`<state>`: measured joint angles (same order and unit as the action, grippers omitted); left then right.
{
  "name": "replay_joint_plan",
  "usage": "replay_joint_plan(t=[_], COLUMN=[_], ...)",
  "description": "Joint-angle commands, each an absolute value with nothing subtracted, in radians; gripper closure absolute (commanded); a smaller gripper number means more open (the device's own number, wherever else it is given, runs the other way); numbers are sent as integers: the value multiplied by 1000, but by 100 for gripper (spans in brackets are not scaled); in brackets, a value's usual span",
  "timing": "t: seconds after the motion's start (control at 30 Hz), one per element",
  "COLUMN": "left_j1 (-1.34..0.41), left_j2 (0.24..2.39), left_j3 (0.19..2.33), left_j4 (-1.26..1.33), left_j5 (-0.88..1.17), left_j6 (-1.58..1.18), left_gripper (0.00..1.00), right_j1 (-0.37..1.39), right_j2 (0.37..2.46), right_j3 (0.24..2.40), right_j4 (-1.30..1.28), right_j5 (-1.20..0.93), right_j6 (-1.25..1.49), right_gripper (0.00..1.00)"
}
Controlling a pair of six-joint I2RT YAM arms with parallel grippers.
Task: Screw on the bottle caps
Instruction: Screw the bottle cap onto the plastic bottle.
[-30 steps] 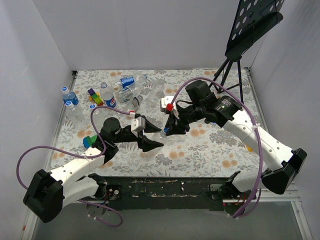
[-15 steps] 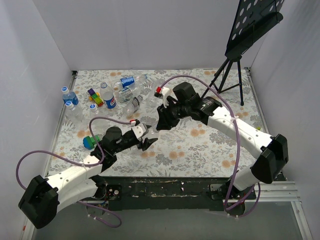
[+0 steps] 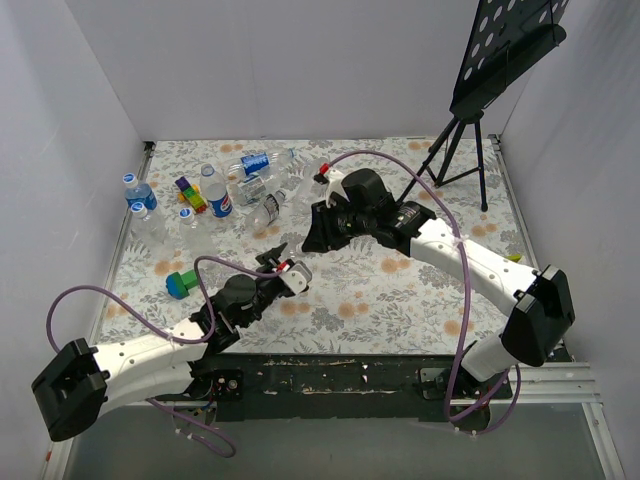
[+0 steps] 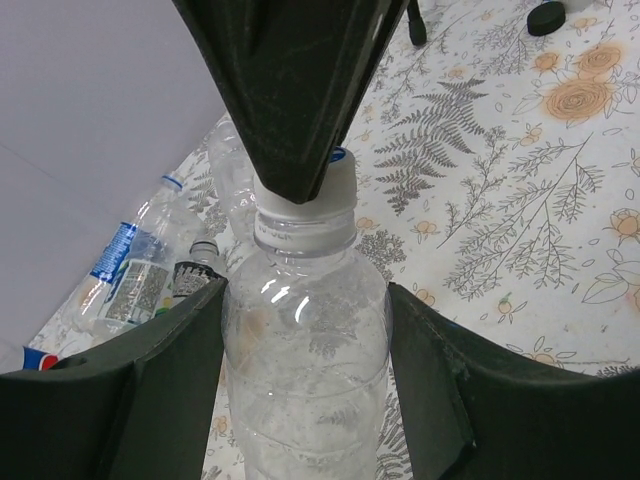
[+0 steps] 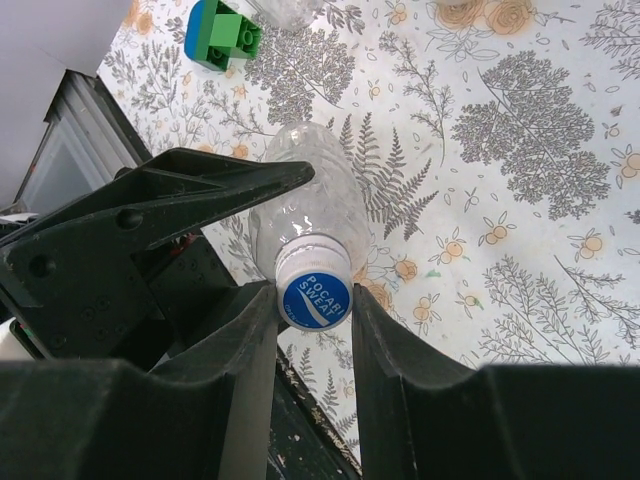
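A clear label-less bottle [image 4: 305, 350] stands between my left gripper's [image 4: 305, 300] fingers, which are shut on its body. A blue-topped bottle cap [image 5: 315, 293] with white print sits on the bottle's neck. My right gripper [image 5: 313, 300] is shut on the cap's sides from above. In the top view the two grippers meet mid-table, left gripper [image 3: 290, 272] just below right gripper [image 3: 312, 240], and the held bottle is mostly hidden between them. More bottles [image 3: 215, 190], some standing and some lying, are clustered at the back left.
A green-and-blue toy [image 3: 180, 284] lies left of the left arm. Coloured toy blocks [image 3: 188, 190] sit among the back-left bottles. A black tripod stand [image 3: 460, 150] rises at the back right. A small dark round object [image 4: 547, 17] lies on the floral cloth.
The right arm has swung left and toward the back with its wrist turning. The left arm has moved left and lower. The bottle stays held between both grippers.
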<state>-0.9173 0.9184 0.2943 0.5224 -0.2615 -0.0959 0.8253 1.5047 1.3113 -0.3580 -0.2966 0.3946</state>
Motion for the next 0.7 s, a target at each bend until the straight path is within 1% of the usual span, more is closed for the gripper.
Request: replay_joint_plan(t=[0.0, 0.13, 0.23, 0.3, 0.5, 0.67], left_j1=[-894, -806, -689, -641, -585, -551], left_j2=[879, 879, 888, 899, 957, 1008], left_j3=[379, 439, 474, 489, 537, 552], left_j4=[513, 401, 367, 361, 353, 440], left_j5=[-214, -1, 243, 369, 694, 889], left_j6=[-141, -265, -360, -405, -511, -633], left_gripper=[100, 100, 100, 100, 100, 100], right_j1=[844, 839, 822, 801, 759, 759], right_j2=[1467, 1404, 1367, 1344, 1273, 1247], right_j3=[1380, 1453, 1486, 1489, 1454, 1416], right_j4=[-452, -497, -540, -563, -566, -597], right_j5=[-293, -330, -305, -308, -486, -592], right_j6=[342, 186, 80, 22, -228, -418], right_gripper=[65, 38, 27, 27, 30, 34])
